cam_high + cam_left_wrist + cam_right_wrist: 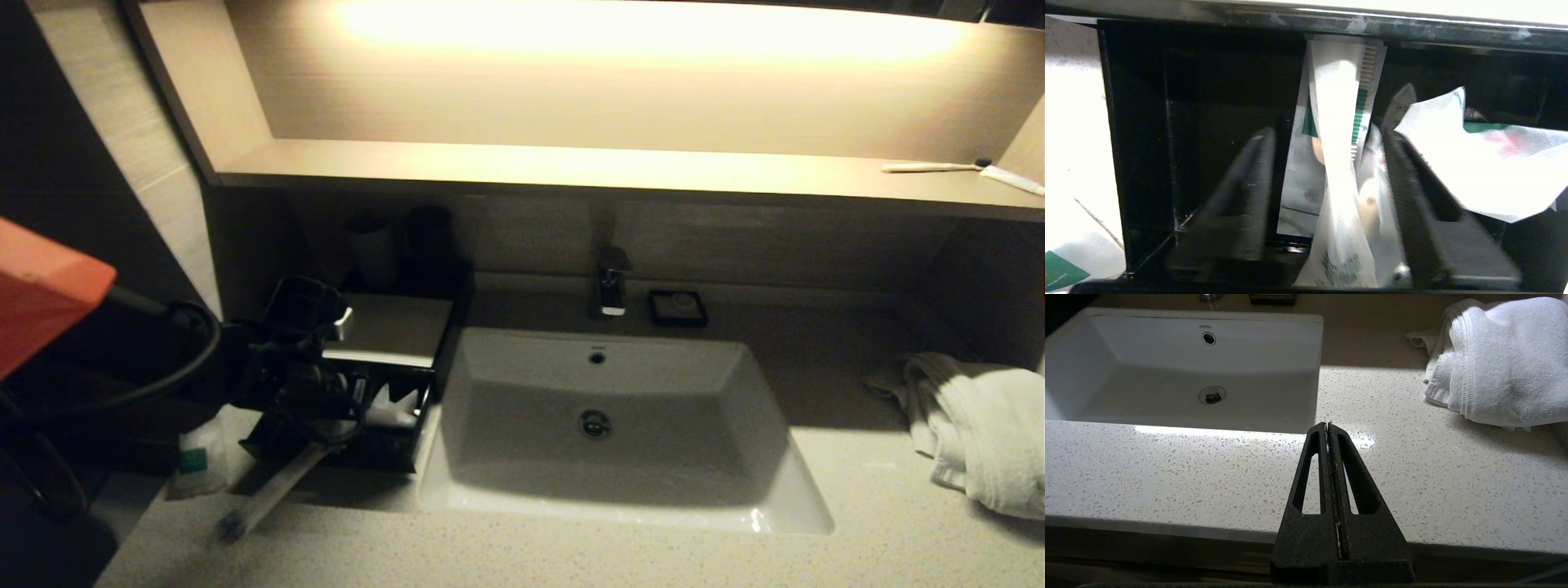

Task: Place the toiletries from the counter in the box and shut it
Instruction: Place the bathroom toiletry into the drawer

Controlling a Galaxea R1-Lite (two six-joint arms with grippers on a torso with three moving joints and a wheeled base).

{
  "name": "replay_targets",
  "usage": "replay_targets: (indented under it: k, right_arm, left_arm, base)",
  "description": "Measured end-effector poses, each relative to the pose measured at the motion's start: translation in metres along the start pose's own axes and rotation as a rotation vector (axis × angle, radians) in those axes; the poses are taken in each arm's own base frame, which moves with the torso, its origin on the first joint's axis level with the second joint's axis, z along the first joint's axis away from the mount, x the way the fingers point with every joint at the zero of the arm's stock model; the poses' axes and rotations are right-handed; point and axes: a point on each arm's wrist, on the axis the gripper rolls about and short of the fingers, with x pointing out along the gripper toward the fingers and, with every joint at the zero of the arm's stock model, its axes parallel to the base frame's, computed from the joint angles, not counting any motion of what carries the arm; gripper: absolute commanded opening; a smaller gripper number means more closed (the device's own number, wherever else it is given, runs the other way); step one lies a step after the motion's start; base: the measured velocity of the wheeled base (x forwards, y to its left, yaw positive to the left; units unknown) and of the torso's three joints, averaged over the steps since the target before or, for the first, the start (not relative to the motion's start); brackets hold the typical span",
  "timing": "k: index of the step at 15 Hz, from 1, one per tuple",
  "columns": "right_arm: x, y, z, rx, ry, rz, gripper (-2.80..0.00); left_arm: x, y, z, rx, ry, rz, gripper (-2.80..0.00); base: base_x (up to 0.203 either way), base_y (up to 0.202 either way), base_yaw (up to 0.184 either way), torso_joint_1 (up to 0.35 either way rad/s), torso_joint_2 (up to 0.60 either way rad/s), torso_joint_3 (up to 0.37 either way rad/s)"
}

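Observation:
The black box [377,454] stands on the counter left of the sink, its silver top lying flat behind the open drawer. My left gripper [351,404] reaches into the box [1143,143]. In the left wrist view it [1327,139] is open, with a long white-and-green packet [1337,122] lying loosely between the fingers. The packet's tail [265,494] slants out onto the counter. A crumpled white packet [1474,163] lies in the box beside it. A white-green sachet [196,461] lies on the counter left of the box. My right gripper [1327,424] is shut and empty above the counter's front edge.
The white sink [604,482] takes up the middle, with a faucet [611,282] and a black soap dish [678,308] behind it. A white towel [980,433] lies at the right. Cups [375,249] stand behind the box. A toothbrush [931,167] lies on the shelf.

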Motion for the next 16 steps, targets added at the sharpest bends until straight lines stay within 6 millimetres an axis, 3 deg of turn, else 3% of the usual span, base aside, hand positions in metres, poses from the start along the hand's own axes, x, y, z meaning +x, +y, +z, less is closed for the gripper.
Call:
replay_targets:
  k: [8, 16]
  right_arm:
    - [0.0, 0.0, 0.0, 0.0, 0.0, 0.0, -2.8]
    - [0.0, 0.0, 0.0, 0.0, 0.0, 0.0, -2.8]
  left_arm:
    - [-0.012, 0.002, 0.002, -0.002, -0.013, 0.002, 0.0]
    - [-0.045, 0.006, 0.0, 0.001, -0.026, 0.001, 0.0]
  base:
    - [0.0, 0.0, 0.0, 0.0, 0.0, 0.0]
    - [0.0, 0.0, 0.0, 0.0, 0.0, 0.0]
